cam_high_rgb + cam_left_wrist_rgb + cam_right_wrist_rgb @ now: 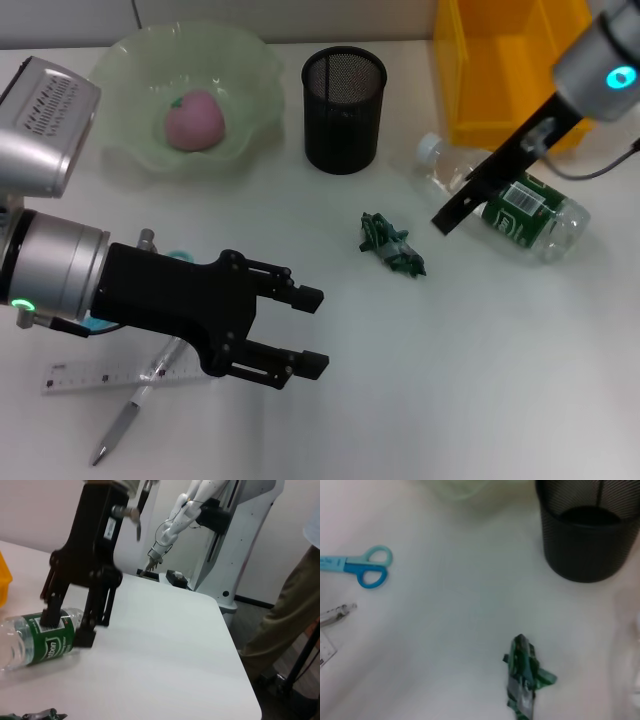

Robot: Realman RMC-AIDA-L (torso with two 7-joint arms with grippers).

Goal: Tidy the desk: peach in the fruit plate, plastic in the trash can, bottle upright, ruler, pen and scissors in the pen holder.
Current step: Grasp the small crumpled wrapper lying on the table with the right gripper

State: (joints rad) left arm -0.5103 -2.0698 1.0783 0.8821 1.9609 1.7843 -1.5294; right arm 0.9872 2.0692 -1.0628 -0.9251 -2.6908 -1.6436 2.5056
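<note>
**A:** Right gripper, what's it doing?

**B:** My right gripper (472,195) is in the air above the bottle (520,208), which lies on its side on the table (480,400). In the left wrist view my fingers (85,630) stand spread, one on each side of the green label; one finger hangs in front of the label, the other just beside the bottle. They don't grip it. Bottle not lifted.

**A:** Left one?

**B:** My left gripper (312,330) hangs over the near left part of the table, fingers apart, nothing between them. It sits above the ruler (100,378) and the pen (125,420), which lie crossing each other under my arm.

**A:** Scissors?

**B:** Mostly hidden under my left arm in the head view. The right wrist view shows the scissors (362,567) flat on the table, blue handles, near the pen tip.

**A:** Other items?

**B:** Plastic wrapper (392,245), green and crumpled, lies on the table between my two grippers, just in front of the pen holder (344,110). Pen holder is black mesh, upright; can't see anything standing in it. Peach (194,122) is already in the fruit plate (120,70), the pale green wavy one, left of the holder. Yellow bin (470,90) is at the far right, behind the bottle.
</note>
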